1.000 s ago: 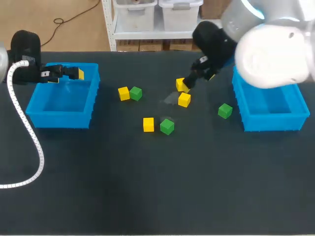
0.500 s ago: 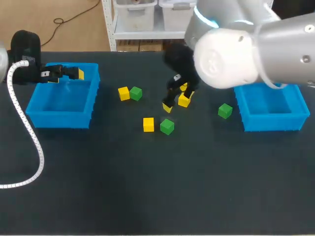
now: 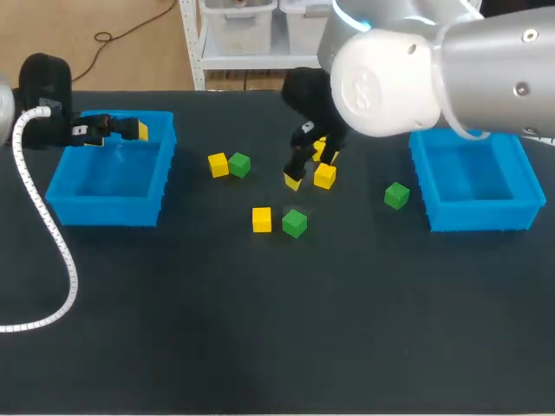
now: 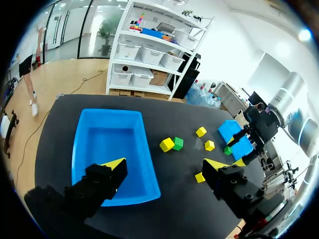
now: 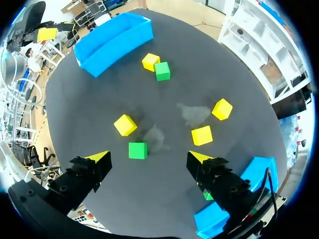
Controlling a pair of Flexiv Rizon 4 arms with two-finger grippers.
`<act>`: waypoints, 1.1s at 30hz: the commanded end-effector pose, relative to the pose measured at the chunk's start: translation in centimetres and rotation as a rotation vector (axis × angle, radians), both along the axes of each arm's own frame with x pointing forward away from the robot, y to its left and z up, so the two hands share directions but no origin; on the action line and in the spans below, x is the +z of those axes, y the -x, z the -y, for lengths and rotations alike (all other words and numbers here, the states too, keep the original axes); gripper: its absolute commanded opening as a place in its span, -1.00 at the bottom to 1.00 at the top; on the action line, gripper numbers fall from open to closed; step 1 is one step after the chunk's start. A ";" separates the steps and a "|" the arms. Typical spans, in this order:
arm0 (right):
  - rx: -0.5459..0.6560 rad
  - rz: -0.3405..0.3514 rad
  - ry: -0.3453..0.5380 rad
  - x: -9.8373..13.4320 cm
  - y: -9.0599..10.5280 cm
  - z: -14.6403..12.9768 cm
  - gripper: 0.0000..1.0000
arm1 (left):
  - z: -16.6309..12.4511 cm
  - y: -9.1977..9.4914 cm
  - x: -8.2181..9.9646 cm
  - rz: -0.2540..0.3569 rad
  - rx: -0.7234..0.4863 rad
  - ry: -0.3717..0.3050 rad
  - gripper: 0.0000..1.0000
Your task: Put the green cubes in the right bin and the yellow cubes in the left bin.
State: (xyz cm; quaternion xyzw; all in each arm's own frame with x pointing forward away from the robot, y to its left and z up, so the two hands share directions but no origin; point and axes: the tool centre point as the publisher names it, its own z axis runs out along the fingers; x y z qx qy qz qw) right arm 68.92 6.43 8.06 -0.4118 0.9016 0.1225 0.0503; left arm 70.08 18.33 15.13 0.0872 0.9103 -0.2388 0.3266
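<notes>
Green cubes (image 3: 396, 195) and yellow cubes (image 3: 218, 164), small and hard-edged, all lie on the black table (image 3: 173, 329); we see none in a bin yet. Our right gripper (image 5: 148, 157) hangs above the middle group, its fingers wide apart with nothing held. In the right wrist view the nearest green cube (image 5: 138, 150) lies just ahead of the gap, a little toward one finger. A neighbour yellow cube (image 5: 125, 124) lies near it but apart.

We judge that the next move is a descent on this nearest green cube. The first risk is the neighbour: if the fingers come down off centre, one tip may land on it or push it, and the green one may turn and slip out. The second risk is to close on the wrong colour, because a second yellow cube (image 3: 324, 176) lies just beside one finger in the head view. The blue plastic right bin (image 3: 481, 217) is well apart.

Going outward, the right arm (image 3: 408, 69) comes in from the right side and reaches past the middle, with its wrist pointing steeply down. Our left gripper (image 3: 121, 130), also spread and empty, hangs over the back rim of the blue plastic left bin (image 3: 104, 212), and its arm is at the table's left edge.
</notes>
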 end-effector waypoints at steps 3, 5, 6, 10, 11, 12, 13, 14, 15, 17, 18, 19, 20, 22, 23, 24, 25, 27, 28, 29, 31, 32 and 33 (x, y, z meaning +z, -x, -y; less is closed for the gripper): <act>-0.004 0.010 -0.004 0.0 0.4 0.2 1.00 | -0.1 0.1 -0.1 0.006 -0.003 0.007 1.00; -0.004 0.010 -0.004 0.0 0.4 0.2 1.00 | -0.1 0.1 -0.1 0.006 -0.003 0.007 1.00; -0.004 0.010 -0.004 0.0 0.4 0.2 1.00 | -0.1 0.1 -0.1 0.006 -0.003 0.007 1.00; 0.014 -0.008 0.023 -0.6 0.6 -0.7 1.00 | -0.1 0.1 -0.1 0.006 -0.003 0.007 1.00; 0.014 -0.012 0.034 -0.8 0.6 -1.0 1.00 | -0.1 0.1 -0.1 0.006 -0.003 0.007 1.00; 0.022 -0.020 0.027 -1.0 0.7 -1.3 1.00 | -0.1 0.1 -0.1 0.006 -0.003 0.007 1.00; 0.035 -0.024 0.036 -1.2 0.8 -1.7 1.00 | -0.1 0.1 -0.1 0.006 -0.003 0.007 1.00; 0.039 -0.029 0.043 -1.3 0.9 -2.0 1.00 | -0.1 0.1 -0.1 0.006 -0.003 0.007 1.00; 0.042 -0.028 0.047 -1.4 1.0 -2.2 1.00 | -0.1 0.1 -0.1 0.006 -0.003 0.007 1.00; 0.061 -0.028 0.065 -1.6 1.3 -2.6 1.00 | -0.1 0.1 -0.1 0.006 -0.003 0.007 1.00; 0.067 -0.025 0.080 -1.8 1.5 -2.9 1.00 | -0.1 0.1 -0.1 0.006 -0.003 0.007 1.00; 0.077 -0.026 0.089 -1.9 1.6 -3.0 1.00 | -0.1 0.1 -0.1 0.006 -0.003 0.007 1.00; 0.082 -0.027 0.097 -2.1 1.8 -3.2 1.00 | -0.1 0.1 -0.1 0.006 -0.003 0.007 1.00; 0.091 -0.027 0.110 -2.5 2.1 -3.4 1.00 | -0.1 0.1 -0.1 0.006 -0.003 0.007 1.00; 0.093 -0.033 0.121 -2.7 2.3 -3.4 1.00 | -0.1 0.1 -0.1 0.006 -0.003 0.007 1.00; 0.093 -0.033 0.123 -2.9 2.4 -3.4 1.00 | -0.1 0.1 -0.1 0.006 -0.003 0.007 1.00; 0.093 -0.033 0.123 -3.1 2.7 -3.5 1.00 | -0.1 0.1 -0.1 0.006 -0.003 0.007 1.00; 0.093 -0.037 0.138 -3.5 3.2 -3.6 1.00 | -0.1 0.1 -0.1 0.006 -0.003 0.007 1.00; 0.094 -0.038 0.140 -3.7 3.4 -3.6 1.00 | -0.1 0.1 -0.1 0.006 -0.003 0.007 1.00; 0.097 -0.038 0.154 -4.0 3.7 -3.7 1.00 | -0.1 0.1 -0.1 0.006 -0.003 0.007 1.00; 0.100 -0.042 0.153 -4.5 4.1 -3.8 1.00 | -0.1 0.1 -0.1 0.006 -0.003 0.007 1.00; 0.106 -0.046 0.166 -4.9 4.4 -3.8 1.00 | -0.1 0.1 -0.1 0.006 -0.003 0.007 1.00; 0.106 -0.047 0.170 -5.2 4.6 -3.7 1.00 | -0.1 0.1 -0.1 0.006 -0.003 0.007 1.00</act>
